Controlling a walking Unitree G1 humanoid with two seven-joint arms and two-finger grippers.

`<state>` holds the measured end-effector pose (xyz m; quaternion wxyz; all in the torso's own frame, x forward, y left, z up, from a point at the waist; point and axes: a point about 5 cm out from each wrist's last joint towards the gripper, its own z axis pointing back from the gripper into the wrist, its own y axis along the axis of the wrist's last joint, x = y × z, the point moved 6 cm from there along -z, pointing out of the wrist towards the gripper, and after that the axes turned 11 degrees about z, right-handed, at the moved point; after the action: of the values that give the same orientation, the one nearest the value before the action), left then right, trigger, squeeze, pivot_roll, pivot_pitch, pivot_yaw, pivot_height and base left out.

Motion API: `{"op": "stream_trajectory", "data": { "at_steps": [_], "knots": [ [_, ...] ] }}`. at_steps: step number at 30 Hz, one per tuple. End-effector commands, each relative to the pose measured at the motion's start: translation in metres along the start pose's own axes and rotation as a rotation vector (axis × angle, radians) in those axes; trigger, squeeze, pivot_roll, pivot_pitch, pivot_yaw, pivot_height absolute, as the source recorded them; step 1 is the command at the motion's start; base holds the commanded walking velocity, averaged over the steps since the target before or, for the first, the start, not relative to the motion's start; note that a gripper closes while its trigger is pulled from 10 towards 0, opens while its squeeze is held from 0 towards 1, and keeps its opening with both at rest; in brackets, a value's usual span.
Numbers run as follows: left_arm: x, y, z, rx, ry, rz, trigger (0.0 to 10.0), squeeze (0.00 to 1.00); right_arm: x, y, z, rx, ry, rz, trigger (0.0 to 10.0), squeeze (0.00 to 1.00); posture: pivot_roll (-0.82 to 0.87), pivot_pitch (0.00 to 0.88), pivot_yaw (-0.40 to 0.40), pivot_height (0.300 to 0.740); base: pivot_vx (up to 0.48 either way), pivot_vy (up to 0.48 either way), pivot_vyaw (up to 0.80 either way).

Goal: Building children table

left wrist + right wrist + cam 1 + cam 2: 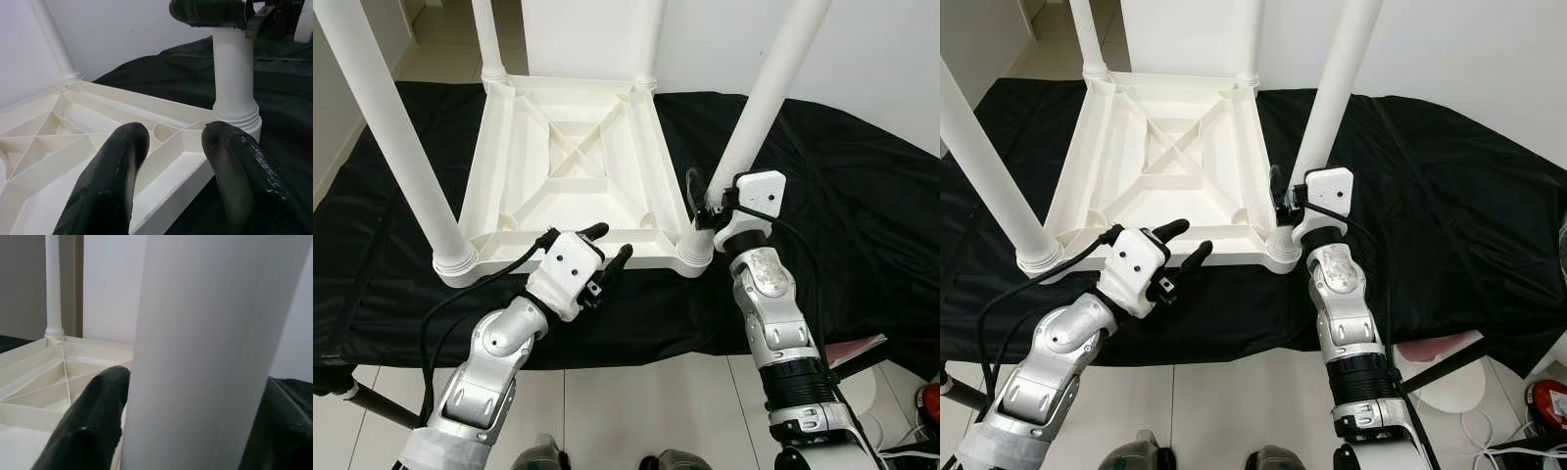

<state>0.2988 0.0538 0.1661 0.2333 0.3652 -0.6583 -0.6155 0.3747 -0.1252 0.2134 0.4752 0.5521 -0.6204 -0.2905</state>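
Note:
A white children's table (573, 166) lies upside down on a black cloth, its ribbed underside facing up and its round legs standing upward. My right gripper (713, 201) is open around the near right leg (764, 88), just above the leg's socket. In the right wrist view that leg (205, 352) stands between the two black fingers (88, 431). My left gripper (610, 245) is open and hovers at the table's near edge, left of that leg, holding nothing. The left wrist view looks past the spread fingers (112, 181) at the same leg (234, 73).
The black cloth (862, 196) covers a low surface, with white floor tiles (636, 401) below its near edge. The near left leg (391, 127) rises steeply at my left. A pink flat item (857, 351) and a red object (1547, 406) lie at the lower right.

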Motion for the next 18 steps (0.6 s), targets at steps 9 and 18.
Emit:
{"op": "stream_trajectory", "data": {
  "at_steps": [9, 18],
  "knots": [
    [0.009, -0.014, 0.007, -0.064, -0.07, -0.001, 10.0, 0.0, 0.005, 0.016, -0.004, 0.037, -0.034, 0.021, 10.0, 0.0, 0.09, 0.0, -0.074, 0.74, 0.0, 0.0, 0.0],
    [-0.002, -0.015, 0.012, -0.108, -0.111, -0.049, 10.0, 0.0, 0.01, -0.011, 0.008, -0.145, -0.131, 0.027, 10.0, 0.0, 0.08, 0.0, -0.073, 0.74, 0.0, 0.0, 0.0]
  ]
}}
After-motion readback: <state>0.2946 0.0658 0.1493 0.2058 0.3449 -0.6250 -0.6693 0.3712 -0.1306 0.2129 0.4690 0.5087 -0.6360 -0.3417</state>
